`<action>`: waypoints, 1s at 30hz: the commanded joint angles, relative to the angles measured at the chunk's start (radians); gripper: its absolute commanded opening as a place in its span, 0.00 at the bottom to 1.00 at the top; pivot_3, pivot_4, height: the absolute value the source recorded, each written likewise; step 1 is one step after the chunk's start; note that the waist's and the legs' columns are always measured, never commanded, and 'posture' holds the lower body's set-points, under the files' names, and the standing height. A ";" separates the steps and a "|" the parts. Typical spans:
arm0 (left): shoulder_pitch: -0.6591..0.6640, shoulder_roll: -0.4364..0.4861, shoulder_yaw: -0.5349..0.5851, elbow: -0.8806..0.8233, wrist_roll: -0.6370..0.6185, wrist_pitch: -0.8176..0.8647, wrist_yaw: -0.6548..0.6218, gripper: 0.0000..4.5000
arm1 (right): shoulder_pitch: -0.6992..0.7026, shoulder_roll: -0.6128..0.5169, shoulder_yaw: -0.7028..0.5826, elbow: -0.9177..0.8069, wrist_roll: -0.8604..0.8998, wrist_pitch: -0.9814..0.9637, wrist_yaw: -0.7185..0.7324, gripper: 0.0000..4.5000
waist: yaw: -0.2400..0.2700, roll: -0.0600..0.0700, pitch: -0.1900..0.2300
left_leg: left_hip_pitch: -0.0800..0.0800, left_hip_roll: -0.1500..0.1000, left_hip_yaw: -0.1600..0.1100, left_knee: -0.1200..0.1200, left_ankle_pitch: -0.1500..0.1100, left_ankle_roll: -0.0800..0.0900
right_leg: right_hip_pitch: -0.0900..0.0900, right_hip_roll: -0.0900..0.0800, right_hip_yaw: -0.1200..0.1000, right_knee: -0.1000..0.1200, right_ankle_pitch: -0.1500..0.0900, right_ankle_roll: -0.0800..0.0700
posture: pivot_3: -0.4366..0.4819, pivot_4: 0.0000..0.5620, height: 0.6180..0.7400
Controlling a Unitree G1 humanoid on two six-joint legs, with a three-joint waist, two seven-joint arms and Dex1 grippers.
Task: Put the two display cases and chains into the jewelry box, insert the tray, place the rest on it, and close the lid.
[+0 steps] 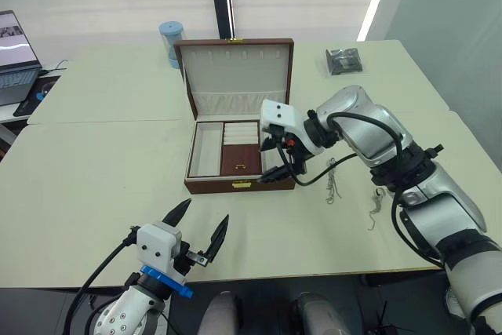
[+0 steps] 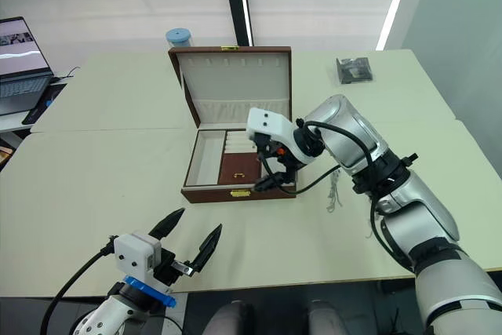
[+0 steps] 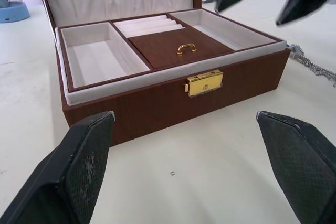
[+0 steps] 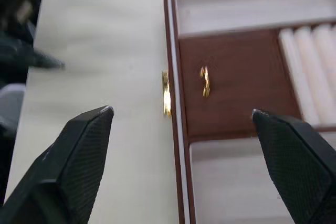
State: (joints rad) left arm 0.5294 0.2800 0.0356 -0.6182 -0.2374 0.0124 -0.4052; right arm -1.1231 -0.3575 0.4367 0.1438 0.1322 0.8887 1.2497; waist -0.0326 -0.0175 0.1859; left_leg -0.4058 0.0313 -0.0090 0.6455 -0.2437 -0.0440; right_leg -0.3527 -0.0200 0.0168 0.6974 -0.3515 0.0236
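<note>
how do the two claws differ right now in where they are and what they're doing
The left claw hangs low over bare table, well short of the jewelry box; the right claw is at the box's front right corner, over the tray seated inside. The left claw faces the box's gold clasp; the right looks down on the tray's small gold handle. Both are open and hold nothing.

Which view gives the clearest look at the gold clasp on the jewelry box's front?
The left wrist view: the gold clasp faces the camera on the jewelry box front wall. The eye views show it as a small gold fleck. The right wrist view catches it edge-on from above.
</note>
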 commanded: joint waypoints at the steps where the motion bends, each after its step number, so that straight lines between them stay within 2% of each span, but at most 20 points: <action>1: -0.003 0.007 0.011 -0.025 -0.013 -0.011 -0.004 1.00 | 0.032 0.074 -0.151 -0.005 0.058 -0.078 -0.130 0.96 | 0.000 0.000 0.000 | 0.000 0.000 0.000 0.000 0.000 0.000 | 0.000 0.000 0.000 0.000 0.000 0.000 | 0.48 0.27 1.00; 3: -0.006 0.009 0.014 -0.023 -0.016 -0.010 -0.006 1.00 | 0.063 0.128 -0.226 0.017 0.077 -0.192 -0.208 0.86 | 0.000 -0.001 0.000 | -0.001 0.000 0.000 0.000 0.000 0.000 | 0.000 0.000 0.000 0.000 0.000 0.000 | 0.48 0.27 1.00; 8: -0.024 0.018 0.027 -0.022 -0.024 0.002 -0.006 1.00 | 0.105 0.180 -0.281 0.112 0.101 -0.319 -0.253 0.48 | 0.000 0.000 0.000 | -0.001 -0.001 0.000 0.000 0.000 0.000 | 0.000 0.000 0.000 0.000 0.000 0.000 | 0.48 0.27 1.00; 15: -0.046 0.029 0.034 -0.017 -0.033 0.014 -0.011 1.00 | 0.205 0.207 -0.224 0.192 0.049 -0.502 -0.280 0.02 | 0.000 0.000 0.000 | -0.001 0.000 0.001 0.000 0.000 0.000 | 0.000 0.000 0.000 0.000 0.000 0.000 | 0.48 0.27 1.00; 21: -0.073 0.051 0.046 -0.014 -0.048 0.034 -0.022 1.00 | 0.253 0.208 -0.160 0.269 -0.023 -0.584 -0.292 0.00 | 0.000 0.000 0.000 | 0.000 0.000 0.001 0.000 0.000 0.000 | 0.000 0.000 0.000 0.000 0.000 0.000 | 0.48 0.27 1.00; 30: -0.097 0.067 0.061 -0.012 -0.058 0.051 -0.037 1.00 | 0.252 0.206 -0.143 0.340 -0.046 -0.583 -0.287 0.00 | 0.000 0.000 0.000 | 0.001 0.000 0.001 0.000 0.000 0.000 | 0.001 0.000 0.000 0.000 0.000 0.000 | 0.48 0.27 1.00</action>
State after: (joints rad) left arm 0.4310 0.3408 0.0854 -0.6167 -0.2787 0.0639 -0.4373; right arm -0.8655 -0.1515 0.2945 0.4713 0.0934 0.3080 0.9600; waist -0.0326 -0.0179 0.1855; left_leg -0.4049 0.0316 -0.0082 0.6458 -0.2435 -0.0442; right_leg -0.3516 -0.0197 0.0171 0.6979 -0.3515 0.0237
